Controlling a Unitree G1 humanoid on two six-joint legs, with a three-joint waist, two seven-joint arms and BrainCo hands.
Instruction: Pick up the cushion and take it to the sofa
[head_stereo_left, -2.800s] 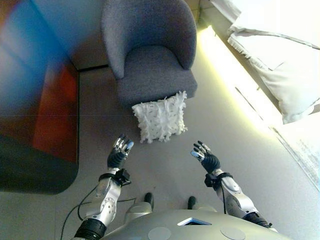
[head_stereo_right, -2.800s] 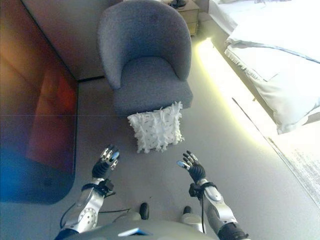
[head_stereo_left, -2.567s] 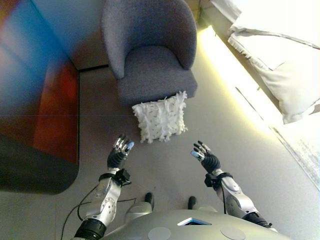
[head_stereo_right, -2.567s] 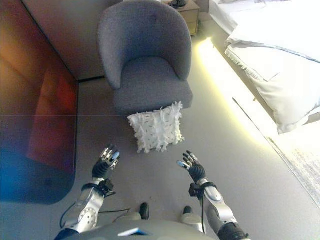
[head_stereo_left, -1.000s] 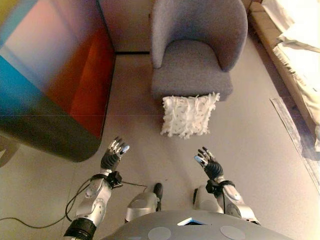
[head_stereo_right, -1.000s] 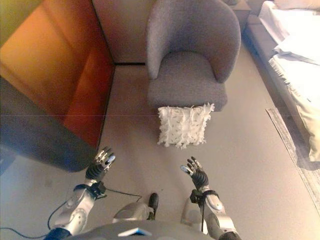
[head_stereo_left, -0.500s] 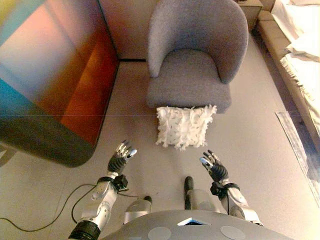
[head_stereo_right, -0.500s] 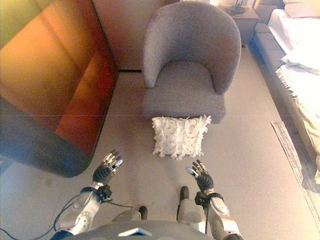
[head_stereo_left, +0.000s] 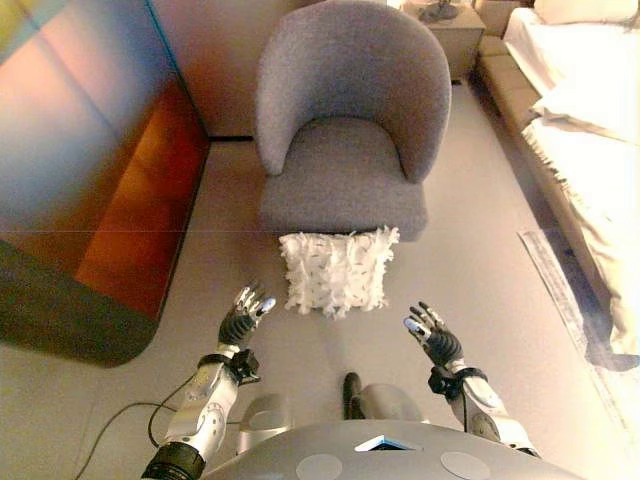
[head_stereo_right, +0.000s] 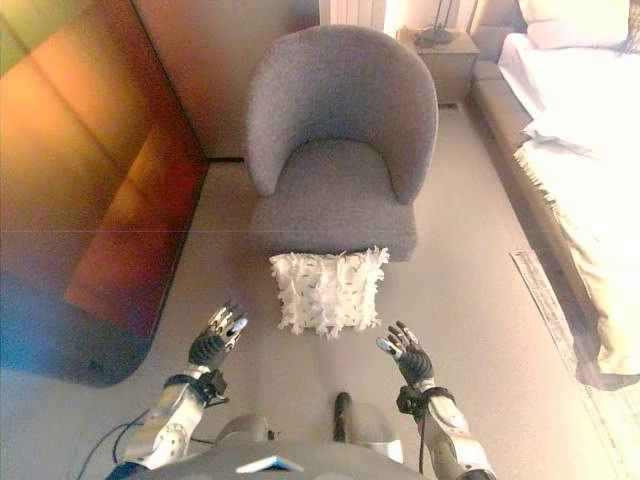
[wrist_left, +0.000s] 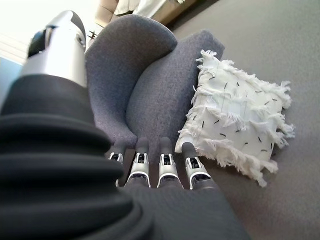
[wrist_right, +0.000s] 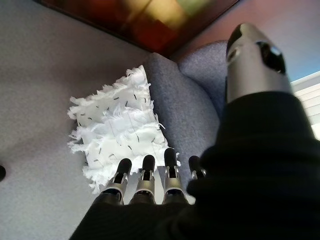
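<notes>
A white fringed cushion (head_stereo_left: 336, 271) stands on the floor, leaning against the front of a grey armchair (head_stereo_left: 345, 150). It also shows in the wrist views, cushion (wrist_left: 235, 131) and cushion (wrist_right: 116, 130). My left hand (head_stereo_left: 243, 318) is raised, open and empty, short of the cushion's lower left corner. My right hand (head_stereo_left: 435, 338) is open and empty too, a little to the right of and nearer than the cushion. Neither hand touches it.
A dark glossy cabinet (head_stereo_left: 70, 220) runs along the left. A bed with white covers (head_stereo_left: 590, 120) lies at the right, with a rug edge (head_stereo_left: 555, 290) beside it. A small nightstand (head_stereo_right: 435, 45) stands behind the armchair.
The camera has moved closer and swung round, so armchair and cushion sit more squarely ahead and nearer my hands. Both hands stay raised and open.
</notes>
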